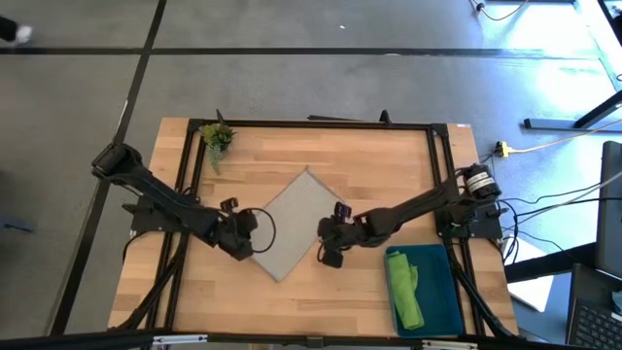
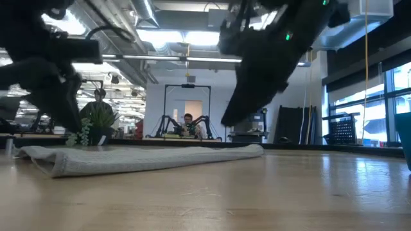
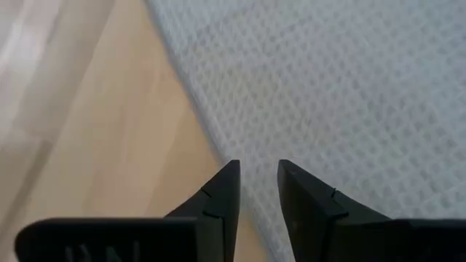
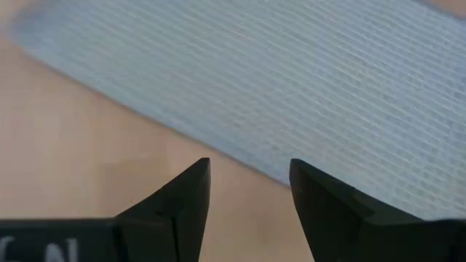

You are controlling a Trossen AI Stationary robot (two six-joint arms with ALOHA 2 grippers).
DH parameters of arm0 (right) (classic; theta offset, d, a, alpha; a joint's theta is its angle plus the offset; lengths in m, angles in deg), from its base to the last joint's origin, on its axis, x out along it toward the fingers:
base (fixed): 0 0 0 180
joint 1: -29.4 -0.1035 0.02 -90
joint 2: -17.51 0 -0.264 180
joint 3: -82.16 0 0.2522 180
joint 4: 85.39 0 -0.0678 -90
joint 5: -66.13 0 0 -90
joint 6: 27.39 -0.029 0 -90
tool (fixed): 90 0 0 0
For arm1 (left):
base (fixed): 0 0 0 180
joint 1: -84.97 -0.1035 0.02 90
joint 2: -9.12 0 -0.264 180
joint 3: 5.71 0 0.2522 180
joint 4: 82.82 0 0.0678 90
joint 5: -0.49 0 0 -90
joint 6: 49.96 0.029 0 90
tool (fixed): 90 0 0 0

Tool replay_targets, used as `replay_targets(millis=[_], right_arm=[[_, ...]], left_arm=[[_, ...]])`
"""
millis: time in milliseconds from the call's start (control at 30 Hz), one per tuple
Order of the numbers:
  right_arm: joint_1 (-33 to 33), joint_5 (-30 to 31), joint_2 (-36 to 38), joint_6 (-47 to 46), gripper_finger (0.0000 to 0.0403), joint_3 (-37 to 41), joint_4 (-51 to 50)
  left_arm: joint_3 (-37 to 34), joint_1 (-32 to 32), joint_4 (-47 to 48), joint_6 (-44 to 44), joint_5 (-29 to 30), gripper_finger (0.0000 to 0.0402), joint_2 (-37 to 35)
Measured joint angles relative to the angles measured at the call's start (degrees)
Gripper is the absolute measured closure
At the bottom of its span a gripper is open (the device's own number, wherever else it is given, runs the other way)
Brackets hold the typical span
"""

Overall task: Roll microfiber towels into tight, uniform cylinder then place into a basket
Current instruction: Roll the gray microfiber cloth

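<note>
The pale grey-beige towel [image 1: 292,222] lies flat on the wooden table, turned like a diamond; it also shows in the low view [image 2: 148,157]. My left gripper [image 1: 248,243] hovers over its near-left edge [image 3: 211,138], fingers open a little [image 3: 258,171]. My right gripper [image 1: 326,248] hovers over its near-right edge [image 4: 240,156], fingers open [image 4: 250,169]. The lime green towel [image 1: 405,289] lies rolled in the teal bin [image 1: 445,301] at the near right.
A small green plant sprig [image 1: 216,138] stands at the far left corner of the table. A black frame [image 1: 321,123] runs around the table top. Bare wood lies near the front edge, between the towel and the bin.
</note>
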Motion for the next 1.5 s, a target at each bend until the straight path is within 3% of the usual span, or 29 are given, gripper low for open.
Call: replay_targets(millis=[367, 600, 1133, 1233, 1367, 1500], right_arm=[[3.97, 1.66, -5.95, -0.36, 0.0212, 0.07, 0.35], [7.45, 1.82, -7.10, 1.21, 0.0212, -0.01, 0.64], [15.24, 1.79, -7.25, 7.62, 0.0212, 0.03, 2.32], [15.74, 3.17, -7.29, 9.59, 0.0212, -0.11, 2.47], [14.47, 10.80, -6.83, 11.89, 0.0212, -1.55, 1.52], [11.67, 12.11, -4.36, 14.47, 0.0212, -3.68, -0.62]], left_arm=[[-5.10, 4.35, -6.42, -6.84, -2.35, 0.0315, -0.02], [-7.70, 6.51, -16.15, -6.43, -6.06, 0.0315, 1.22], [-7.68, 7.20, -40.49, -1.64, -6.44, 0.0315, 11.28], [-7.41, 7.20, -41.48, -0.30, -6.71, 0.0315, 11.53], [-6.10, 7.26, -40.49, 2.77, -7.56, 0.0315, 9.92], [-4.13, 7.40, -36.64, 6.33, -6.78, 0.0315, 5.62]])
